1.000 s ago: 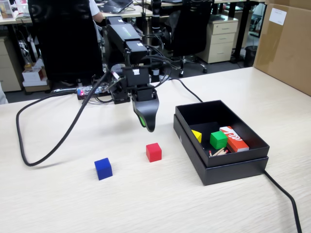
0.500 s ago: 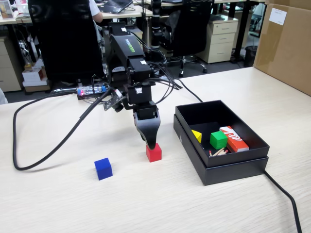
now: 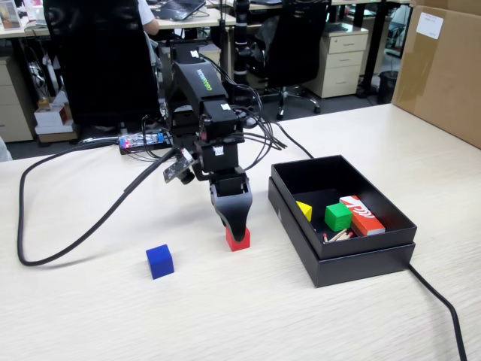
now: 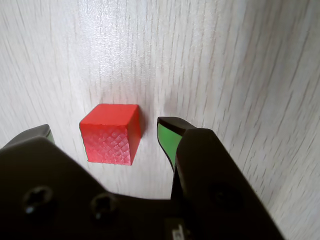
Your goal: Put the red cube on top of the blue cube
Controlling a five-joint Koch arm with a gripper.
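Now that the arm has dropped from where it hung a second ago, the pale desk [image 3: 90, 316] shows the job moving from approach to pick. To the right in the fixed view sits the black box [image 3: 361, 263] with its odd bits, untouched. The hand [image 3: 236, 229] has come down right over the red cube [image 3: 239, 241]; in the wrist view its jaws stand apart on either side of that cube [image 4: 111, 133], the green-padded one just beside its right face, nothing clamped yet. The blue cube [image 3: 159, 261] waits well off to the left. I'd say closing comes next, then the lift across.
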